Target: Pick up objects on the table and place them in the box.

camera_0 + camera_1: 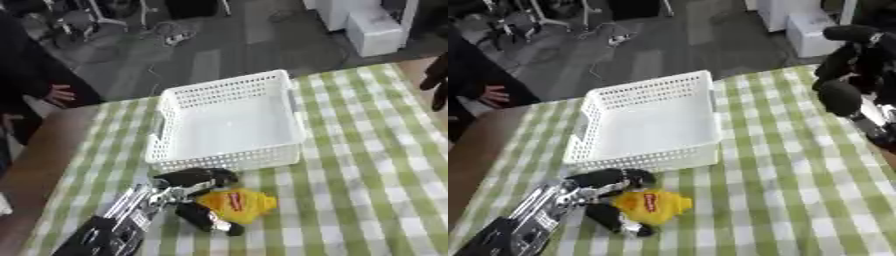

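Tabletop (367, 165): covered with a green-and-white checked cloth, lying askew in both views; bare brown edge visible at left.

Box (229, 120): white perforated basket, open top, standing on the cloth near the far edge. Interior shows white only; nothing can be made out inside it.

Yellow object (238, 203): soft-looking, crumpled, with a small red mark on its upper face; lies on the cloth just in front of the box's near wall, apart from it. Its nature cannot be made out.

Left hand (194, 192): enters from the lower left on a silver-and-black forearm cut off by the bottom edge. Fingers and thumb are spread round the yellow object, one black part above its left side, another below it, touching or nearly so; whether they actually pinch it cannot be told.

Right hand (852, 70): at the upper right, raised above the tabletop's far right corner, well apart from box and object. Only dark rounded shapes show; its fingers are too blurred to read.
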